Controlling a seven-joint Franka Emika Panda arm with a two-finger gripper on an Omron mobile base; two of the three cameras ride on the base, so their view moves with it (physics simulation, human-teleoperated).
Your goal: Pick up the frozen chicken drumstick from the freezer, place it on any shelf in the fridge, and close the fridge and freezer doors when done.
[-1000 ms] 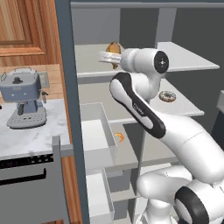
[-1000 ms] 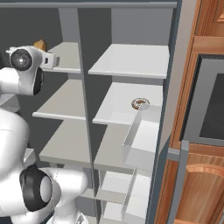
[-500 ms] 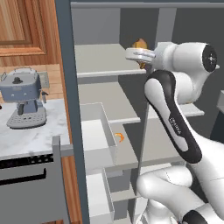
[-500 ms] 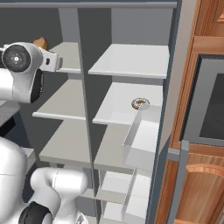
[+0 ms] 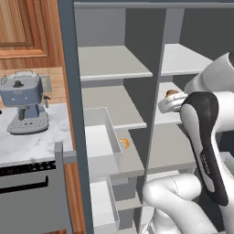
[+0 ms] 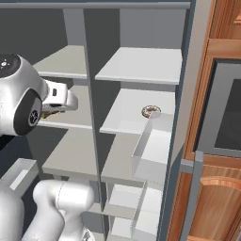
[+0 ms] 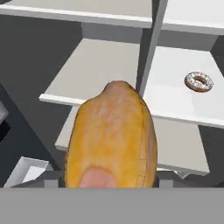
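Jaws closed on the drumstick [image 7: 109, 138]; it sits clamped between the finger tips at the bottom of the hand view, a big golden-brown lump, centre frame, reaching up to mid-height. Gripper [image 5: 170, 101] seen in the left base view at centre right, a brown sliver of the drumstick [image 5: 172, 93] peeking above the white hand. In the right base view the gripper [image 6: 63, 100] is at centre left, pointing right toward the dark divider [image 6: 92, 89] that splits the unit; the drumstick itself is hard to pick out there. Hand view, past the drumstick: a grey shelf [image 7: 96, 70] upper left of the divider, a paler shelf [image 7: 183, 87] upper right with a ringed doughnut [image 7: 199, 81] lying on it, well apart from the drumstick. Same doughnut [image 6: 151, 111] in the right base view, right of centre, at the back edge of an open white drawer [image 6: 150, 150]. Left base view: a tiny orange curl [image 5: 124, 144] on a low shelf just beside a pulled-out white bin [image 5: 98, 141], centre frame. Open door edge [image 5: 71, 114] runs top to bottom left of centre. Grey coffee machine [image 5: 25, 103] on the marble counter [image 5: 27, 146] at far left, wood cabinet [image 5: 27, 23] above it.
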